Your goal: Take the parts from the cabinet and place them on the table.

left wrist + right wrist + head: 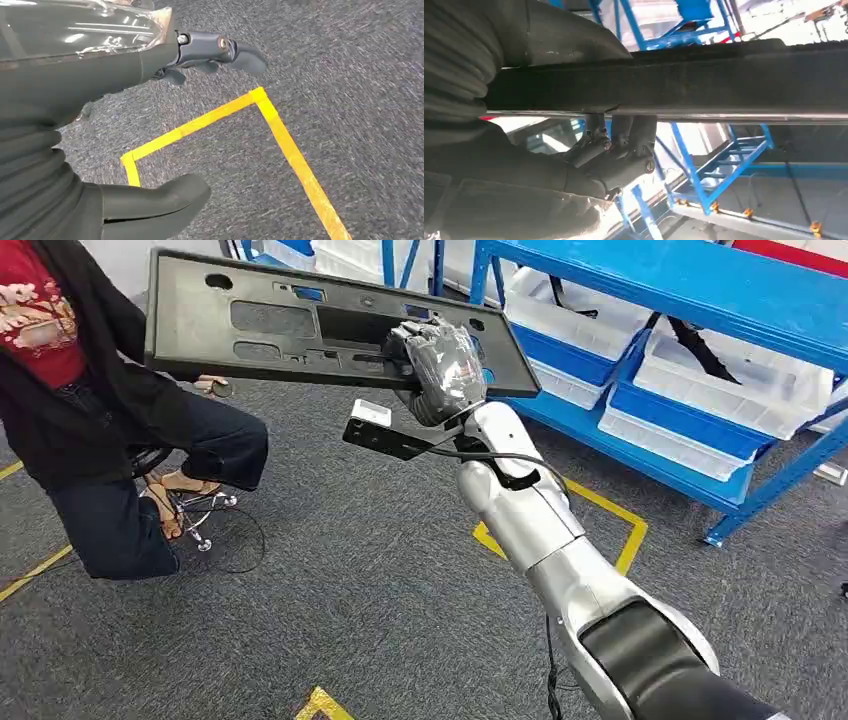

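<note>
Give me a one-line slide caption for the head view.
Right hand holds a long black plastic panel aloft beside blue shelving, a seated person nearby.

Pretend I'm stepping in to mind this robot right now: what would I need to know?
Right hand: grips a long flat black plastic panel, held up in the air near the blue shelving.
Left hand: holds nothing, fingers apart, hanging over grey carpet with yellow floor tape.
A seated person is close to the panel's far end; mind the clearance.
Done: one part is out of the shelving and in hand.
Left: carry it to the table and set it down, then fetch any remaining parts.
</note>
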{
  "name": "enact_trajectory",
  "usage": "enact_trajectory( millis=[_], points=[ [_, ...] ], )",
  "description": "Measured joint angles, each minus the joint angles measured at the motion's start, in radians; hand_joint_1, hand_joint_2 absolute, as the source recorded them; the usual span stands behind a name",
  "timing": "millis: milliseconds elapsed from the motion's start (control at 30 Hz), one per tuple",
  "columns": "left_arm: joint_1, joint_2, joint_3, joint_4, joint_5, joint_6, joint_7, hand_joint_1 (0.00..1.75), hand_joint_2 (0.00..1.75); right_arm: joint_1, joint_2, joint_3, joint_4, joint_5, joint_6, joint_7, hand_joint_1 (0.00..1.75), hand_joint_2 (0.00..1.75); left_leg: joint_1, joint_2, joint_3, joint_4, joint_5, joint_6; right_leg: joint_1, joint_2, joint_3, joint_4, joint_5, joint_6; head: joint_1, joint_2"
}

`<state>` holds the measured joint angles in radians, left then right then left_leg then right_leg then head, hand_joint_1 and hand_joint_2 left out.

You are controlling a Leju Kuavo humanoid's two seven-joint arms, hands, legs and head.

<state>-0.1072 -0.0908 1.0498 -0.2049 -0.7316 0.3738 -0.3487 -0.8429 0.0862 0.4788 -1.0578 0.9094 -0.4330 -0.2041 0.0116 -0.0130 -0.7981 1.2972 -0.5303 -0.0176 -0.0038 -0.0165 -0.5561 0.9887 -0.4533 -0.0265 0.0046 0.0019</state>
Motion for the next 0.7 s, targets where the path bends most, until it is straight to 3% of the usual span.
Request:
enact_trajectory(
  millis=[33, 67, 100, 133, 167, 200, 267, 333, 367, 400, 433, 500, 533, 567, 600, 667, 700],
  points=[
    [0.000, 0.000, 0.000, 0.000, -0.001, 0.000, 0.000, 0.00, 1.75, 0.010, 0.000, 0.000, 0.000, 0.000, -0.001, -0.002, 1.75, 1.75, 0.009, 0.004, -0.013, 0.020, 0.002, -0.008, -0.003, -0.011, 0.000, 0.000, -0.001, 0.001, 0.000, 0.000],
    [0.000, 0.000, 0.000, 0.000, -0.001, 0.000, 0.002, 0.00, 1.75, 0.018, 0.000, -0.001, 0.000, 0.000, -0.002, -0.003, 1.75, 1.75, 0.016, 0.009, -0.001, -0.005, 0.025, -0.016, -0.007, -0.020, 0.001, 0.001, -0.004, 0.006, 0.000, 0.000],
    [0.000, 0.000, 0.000, 0.000, -0.002, 0.000, 0.003, 0.00, 1.75, 0.024, 0.000, -0.001, 0.000, 0.001, -0.002, -0.003, 1.75, 1.75, 0.024, 0.016, 0.035, -0.074, 0.063, -0.025, -0.012, -0.030, 0.001, 0.003, -0.007, 0.012, 0.000, 0.000],
    [0.000, 0.002, 0.000, 0.000, -0.002, 0.000, 0.003, 0.00, 1.75, 0.027, 0.000, -0.001, 0.000, 0.001, -0.003, -0.003, 1.75, 1.75, 0.031, 0.031, 0.089, -0.169, 0.104, -0.033, -0.019, -0.039, 0.002, 0.009, -0.013, 0.021, 0.000, 0.000],
    [-0.001, 0.000, 0.000, 0.000, -0.002, 0.000, 0.003, 0.00, 1.75, 0.026, 0.000, -0.002, -0.001, 0.000, -0.004, -0.003, 1.75, 1.75, 0.036, 0.074, 0.143, -0.257, 0.129, -0.042, -0.016, -0.045, 0.002, 0.019, -0.021, 0.033, 0.000, 0.000],
    [-0.006, -0.007, 0.000, 0.001, -0.003, 0.000, 0.004, 0.00, 1.75, 0.026, 0.000, -0.004, -0.005, 0.000, -0.007, -0.003, 1.75, 1.75, 0.026, 0.084, 0.156, -0.265, 0.116, -0.039, -0.005, -0.050, -0.006, 0.028, -0.030, 0.044, -0.004, 0.000],
    [-0.007, -0.003, -0.001, 0.000, -0.005, 0.000, 0.005, 0.00, 1.75, 0.027, -0.002, -0.005, -0.008, 0.004, -0.009, -0.003, 1.75, 1.75, 0.022, 0.057, 0.148, -0.265, 0.118, -0.012, 0.002, -0.063, 0.001, 0.025, -0.030, 0.055, 0.009, 0.000],
    [-0.008, -0.002, -0.002, -0.001, -0.011, 0.000, 0.005, 0.00, 1.75, 0.030, -0.001, -0.005, -0.010, 0.008, -0.011, -0.002, 1.75, 1.75, 0.011, 0.038, 0.148, -0.269, 0.119, 0.009, -0.004, -0.081, 0.008, 0.019, -0.033, 0.069, 0.008, 0.000],
    [-0.008, -0.003, -0.002, -0.001, -0.013, 0.000, 0.005, 0.00, 1.75, 0.035, -0.002, -0.006, -0.015, 0.013, -0.011, 0.003, 1.75, 1.75, 0.016, 0.029, 0.155, -0.275, 0.123, 0.021, -0.008, -0.065, 0.000, 0.030, -0.044, 0.074, 0.010, 0.000],
    [-0.010, -0.004, -0.002, -0.001, -0.013, 0.000, 0.006, 0.00, 1.75, 0.038, -0.002, -0.008, -0.019, 0.017, -0.014, 0.005, 1.75, 1.75, 0.015, 0.024, 0.155, -0.277, 0.124, 0.029, -0.011, -0.026, -0.016, 0.068, -0.065, 0.069, 0.009, 0.000],
    [-0.011, -0.003, -0.002, -0.001, -0.015, 0.000, 0.006, 0.00, 1.75, 0.038, -0.003, -0.010, -0.021, 0.019, -0.016, 0.006, 1.75, 1.75, 0.015, 0.019, 0.154, -0.277, 0.124, 0.033, -0.012, -0.010, -0.038, 0.111, -0.084, 0.063, 0.009, 0.000],
    [-0.016, -0.002, -0.003, -0.001, -0.018, 0.000, 0.008, 0.00, 1.75, 0.051, -0.010, -0.016, -0.026, 0.025, -0.018, 0.012, 1.75, 1.75, 0.015, -0.006, 0.154, -0.277, 0.123, 0.038, -0.012, 0.009, -0.143, 0.314, -0.159, 0.054, 0.012, 0.000],
    [-0.017, -0.002, -0.003, -0.001, -0.018, 0.000, 0.008, 0.00, 1.75, 0.062, -0.010, -0.018, -0.029, 0.025, -0.018, 0.013, 1.75, 1.75, 0.013, -0.018, 0.154, -0.277, 0.123, 0.038, -0.008, 0.013, -0.172, 0.365, -0.168, 0.058, 0.012, 0.000],
    [-0.016, -0.003, -0.003, -0.001, -0.018, 0.000, 0.008, 0.00, 1.75, 0.071, -0.013, -0.021, -0.032, 0.028, -0.018, 0.013, 1.75, 1.75, 0.011, -0.031, 0.154, -0.277, 0.123, 0.038, -0.008, 0.015, -0.177, 0.363, -0.159, 0.063, 0.012, 0.000],
    [-0.016, -0.004, -0.003, -0.001, -0.018, -0.001, 0.008, 0.00, 1.75, 0.075, -0.014, -0.022, -0.034, 0.031, -0.017, 0.014, 1.75, 1.75, 0.010, -0.042, 0.154, -0.277, 0.123, 0.038, -0.008, 0.016, -0.160, 0.315, -0.133, 0.070, 0.012, 0.000],
    [-0.016, -0.005, -0.003, -0.001, -0.016, -0.003, 0.007, 0.00, 1.75, 0.076, -0.014, -0.022, -0.043, 0.036, -0.016, 0.014, 1.75, 1.75, 0.009, -0.063, 0.155, -0.276, 0.124, 0.037, -0.008, 0.033, -0.071, 0.123, -0.052, 0.081, 0.012, 0.000],
    [-0.016, -0.005, -0.003, -0.001, -0.016, -0.003, 0.005, 0.00, 1.75, 0.076, -0.014, -0.023, -0.049, 0.036, -0.016, 0.014, 1.75, 1.75, 0.010, -0.069, 0.154, -0.276, 0.125, 0.036, -0.010, 0.067, -0.035, 0.046, -0.026, 0.079, 0.012, 0.000]
  ],
)
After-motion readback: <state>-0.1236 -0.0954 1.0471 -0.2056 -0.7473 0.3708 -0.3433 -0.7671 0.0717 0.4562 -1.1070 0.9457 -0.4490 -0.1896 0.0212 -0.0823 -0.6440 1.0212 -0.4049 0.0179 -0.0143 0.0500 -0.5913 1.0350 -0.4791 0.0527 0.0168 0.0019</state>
